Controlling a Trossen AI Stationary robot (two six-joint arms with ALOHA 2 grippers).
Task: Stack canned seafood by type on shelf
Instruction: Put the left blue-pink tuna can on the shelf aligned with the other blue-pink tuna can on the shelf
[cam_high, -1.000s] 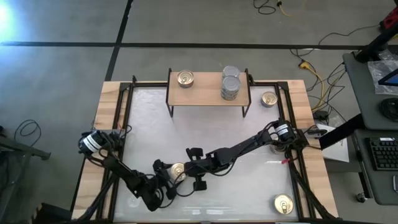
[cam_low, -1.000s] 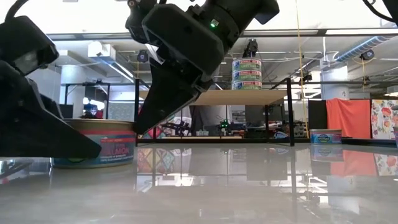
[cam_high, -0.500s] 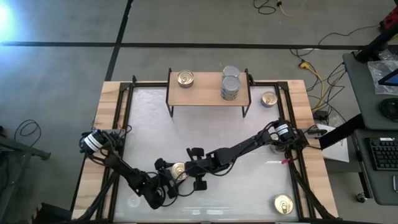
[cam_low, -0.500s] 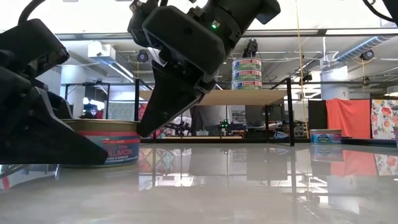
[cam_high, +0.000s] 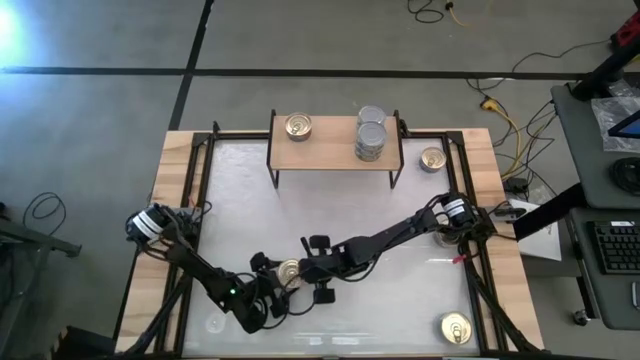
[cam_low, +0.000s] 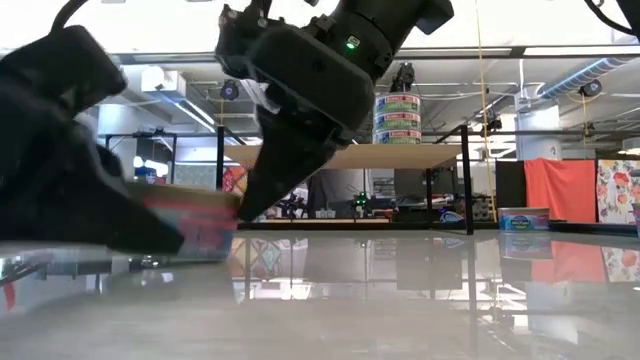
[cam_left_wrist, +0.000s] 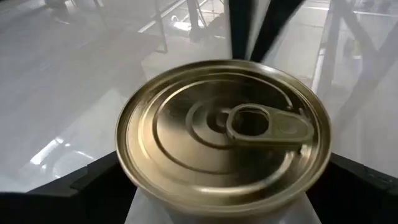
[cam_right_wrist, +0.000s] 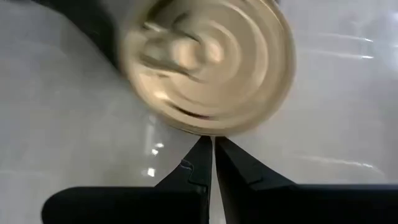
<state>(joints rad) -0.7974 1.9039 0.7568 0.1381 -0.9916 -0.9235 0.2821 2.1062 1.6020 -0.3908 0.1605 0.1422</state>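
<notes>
Gold-lidded metal tin (cam_left_wrist: 224, 134), glossy white tabletop (cam_high: 330, 200), wooden shelf (cam_high: 330, 150).

Gold-lidded tin (cam_low: 195, 225) blurred in low view, its label unreadable, partly hidden behind left arm (cam_low: 70, 160)

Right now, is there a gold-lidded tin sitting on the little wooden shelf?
Yes, in the high view one gold-lidded tin sits on the left end of the shelf.
</notes>
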